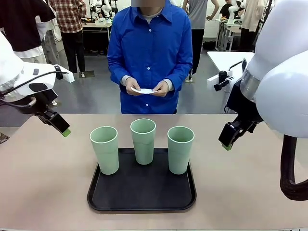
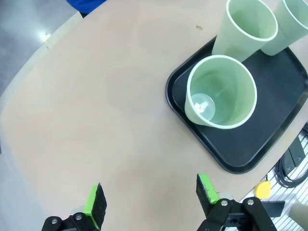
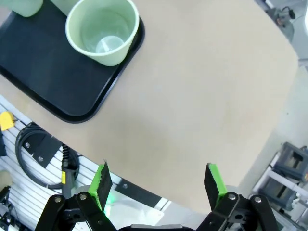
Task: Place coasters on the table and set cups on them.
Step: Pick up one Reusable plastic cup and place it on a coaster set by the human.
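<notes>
On the black tray (image 1: 142, 204), which lies in the middle of the beige counter (image 1: 43, 187), stand three mint-green tumblers, all upright with mouths up: the left cup (image 1: 104, 150) at the tray's left rim, the middle cup (image 1: 143, 142) set nearer the tray's far edge, and the right cup (image 1: 180, 150) toward its right rim. They stand apart from one another. Beyond the tray's far edge a person (image 1: 149, 48) in a blue shirt stands at the counter, holding the white coasters (image 1: 144, 90) flat between both hands (image 1: 131, 86), above and clear of the counter surface; how many are in the stack cannot be told. The left claw (image 2: 150, 195) hangs over bare counter to the left of the tray, its green-padded fingers spread wide and touching none of the cups. The right claw (image 3: 159, 183) is raised to the right of the tray, well apart from the right cup, its fingers likewise spread wide.
</notes>
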`<action>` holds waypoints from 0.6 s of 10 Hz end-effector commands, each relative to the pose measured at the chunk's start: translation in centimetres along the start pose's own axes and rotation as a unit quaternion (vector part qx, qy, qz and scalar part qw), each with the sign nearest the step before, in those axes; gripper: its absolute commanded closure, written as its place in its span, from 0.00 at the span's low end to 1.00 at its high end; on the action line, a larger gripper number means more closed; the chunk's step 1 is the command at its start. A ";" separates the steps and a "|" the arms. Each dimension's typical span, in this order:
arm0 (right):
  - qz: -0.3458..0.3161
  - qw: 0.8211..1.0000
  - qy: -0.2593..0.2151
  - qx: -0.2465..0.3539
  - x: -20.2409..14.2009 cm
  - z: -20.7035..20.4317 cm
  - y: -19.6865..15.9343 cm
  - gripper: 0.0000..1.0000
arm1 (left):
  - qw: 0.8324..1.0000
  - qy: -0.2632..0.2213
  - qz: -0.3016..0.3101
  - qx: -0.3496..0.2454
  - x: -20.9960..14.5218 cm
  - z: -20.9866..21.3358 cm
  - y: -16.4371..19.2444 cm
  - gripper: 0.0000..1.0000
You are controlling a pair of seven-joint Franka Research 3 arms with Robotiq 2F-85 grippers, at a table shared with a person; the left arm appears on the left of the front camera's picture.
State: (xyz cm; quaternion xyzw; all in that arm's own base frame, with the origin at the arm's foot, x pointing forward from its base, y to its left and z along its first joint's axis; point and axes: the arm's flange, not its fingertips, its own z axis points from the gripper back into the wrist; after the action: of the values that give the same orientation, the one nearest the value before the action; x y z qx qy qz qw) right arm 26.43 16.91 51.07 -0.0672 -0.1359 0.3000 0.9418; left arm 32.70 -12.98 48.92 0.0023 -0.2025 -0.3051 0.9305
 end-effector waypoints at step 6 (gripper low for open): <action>-0.098 0.989 -0.034 0.104 -0.1 -0.4 -3.2 0.00 | 0.996 -0.038 0.052 -0.066 0.3 -0.4 2.3 0.00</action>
State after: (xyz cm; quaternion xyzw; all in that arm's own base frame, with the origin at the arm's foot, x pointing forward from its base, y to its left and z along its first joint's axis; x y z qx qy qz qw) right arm 27.98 15.97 50.66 -0.0370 -0.1361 0.2719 0.9520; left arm 33.81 -12.73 48.46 -0.0209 -0.2129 -0.2903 0.9327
